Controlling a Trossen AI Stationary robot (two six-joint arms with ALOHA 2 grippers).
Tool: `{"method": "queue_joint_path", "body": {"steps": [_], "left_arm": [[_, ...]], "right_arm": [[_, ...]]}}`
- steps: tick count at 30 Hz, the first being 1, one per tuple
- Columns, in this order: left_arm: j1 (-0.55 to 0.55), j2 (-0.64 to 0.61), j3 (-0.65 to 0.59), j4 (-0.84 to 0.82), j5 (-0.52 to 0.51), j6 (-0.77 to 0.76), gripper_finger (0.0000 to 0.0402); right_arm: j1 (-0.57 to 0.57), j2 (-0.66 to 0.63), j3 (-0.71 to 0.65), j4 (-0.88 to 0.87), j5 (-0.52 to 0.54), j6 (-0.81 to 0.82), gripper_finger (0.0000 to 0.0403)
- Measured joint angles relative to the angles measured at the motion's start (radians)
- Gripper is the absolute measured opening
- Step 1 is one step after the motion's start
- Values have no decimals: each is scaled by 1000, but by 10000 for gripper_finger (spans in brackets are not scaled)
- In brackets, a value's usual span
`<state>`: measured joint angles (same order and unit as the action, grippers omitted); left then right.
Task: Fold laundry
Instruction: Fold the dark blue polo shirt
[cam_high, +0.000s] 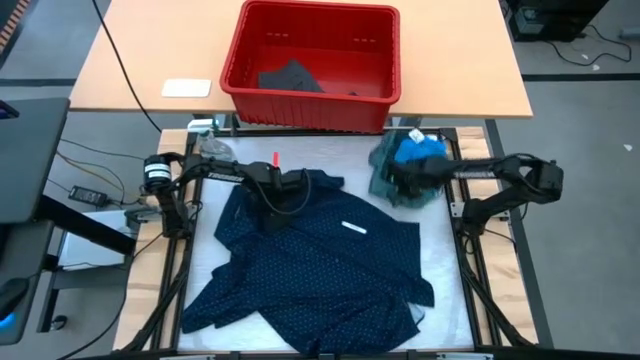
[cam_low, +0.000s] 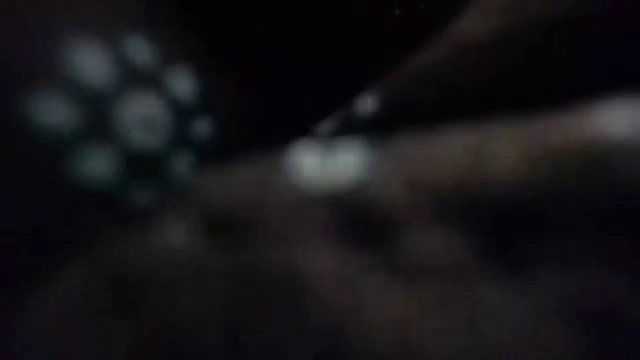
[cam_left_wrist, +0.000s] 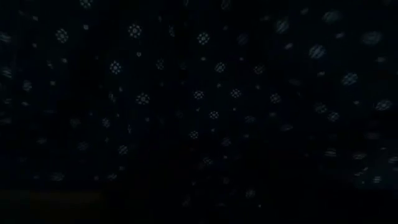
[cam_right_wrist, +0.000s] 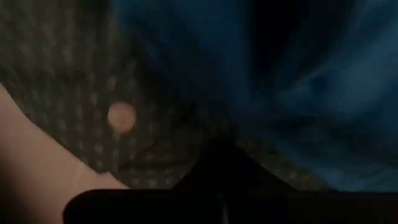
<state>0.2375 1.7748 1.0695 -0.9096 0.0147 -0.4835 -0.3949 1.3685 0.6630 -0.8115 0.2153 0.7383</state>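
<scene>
White padding (cam_high: 200, 262) is covering the framed work table, and a pale wooden table (cam_high: 130, 62) is standing just beyond its far edge, carrying a red plastic bin (cam_high: 240, 60) with a dark grey cloth piece (cam_high: 290, 77) lying inside and a flat white card (cam_high: 187, 88) sitting to the bin's left. Spreading across most of the padding is the large navy cloth garment with small pale dots (cam_high: 320, 265), rumpled and unfolded, a small white tag (cam_high: 354, 228) showing near its middle. The left gripper (cam_high: 290, 186) is reaching in from the left and sitting low at the garment's far edge, its fingertips lost in the cloth; the left wrist view is filling entirely with dark dotted fabric (cam_left_wrist: 199, 93), so whether the fingers are pinching the garment cannot be told. At the far right corner a grey-green dotted shirt (cam_high: 385, 180) is lying bunched with a bright blue small cloth piece (cam_high: 418, 150) on top of it. The right gripper (cam_high: 402, 183) is pushing into this pile with its fingers pressed together; its wrist view is showing the grey-green fabric with a pale round button (cam_right_wrist: 121, 116) beside blue cloth (cam_right_wrist: 311, 93), though what, if anything, is caught between the fingers is not visible. Cables (cam_high: 95, 190) are trailing off the table's left side. Dark cloth close to the lens is blocking the low view.
</scene>
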Motion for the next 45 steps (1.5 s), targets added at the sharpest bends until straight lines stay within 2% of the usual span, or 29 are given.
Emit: {"method": "queue_joint_path", "body": {"steps": [2, 4, 7, 10, 14, 17, 20, 26, 29, 31, 32, 35, 37, 38, 39, 41, 45], "left_arm": [[20, -1, -6, -32, -2, 0, 192], [34, -3, -23, -36, 1, -5, 192], [36, -5, -29, -68, 9, -11, 192], [24, -5, -30, -63, 13, -17, 192], [10, -5, -30, -28, 53, -15, 192], [10, -5, -30, -4, 95, -6, 192], [12, -5, -29, 3, 111, -1, 192], [28, -6, -29, 63, 121, 54, 192], [58, -7, -28, 100, 128, 73, 192], [84, -7, -28, 127, 125, 86, 192], [101, -7, -28, 143, 111, 86, 192], [147, -8, -26, 184, 26, 80, 192], [175, -14, -28, 193, -10, 80, 192], [188, -16, -28, 192, -17, 80, 192], [199, -24, -29, 183, -18, 80, 192], [213, -43, -31, 150, -18, 91, 192], [212, -64, -31, 104, -20, 131, 192]], "right_arm": [[-105, -5, 39, 8, 34, -83, 1], [-183, -7, 75, -10, 13, -145, 2], [-199, -53, 130, -79, -78, -159, 2], [-124, -118, 149, -131, -221, -92, 2], [63, -158, 149, -120, -393, 34, 1], [193, -130, 149, -104, -430, 115, 1], [278, -74, 149, -62, -435, 161, 1], [322, 103, 129, 55, -438, 174, 0], [307, 179, 83, 93, -418, 151, 0], [283, 192, 62, 56, -346, 150, 0], [268, 191, 57, -4, -265, 163, 0], [204, 156, 36, -186, 68, 214, 0], [176, 82, 60, -242, 215, 231, 0], [165, 41, 73, -256, 255, 232, 1], [155, 9, 77, -262, 263, 217, 1], [146, -48, 76, -257, 210, 179, 3], [185, -174, 84, -233, 25, 171, 16]]}}
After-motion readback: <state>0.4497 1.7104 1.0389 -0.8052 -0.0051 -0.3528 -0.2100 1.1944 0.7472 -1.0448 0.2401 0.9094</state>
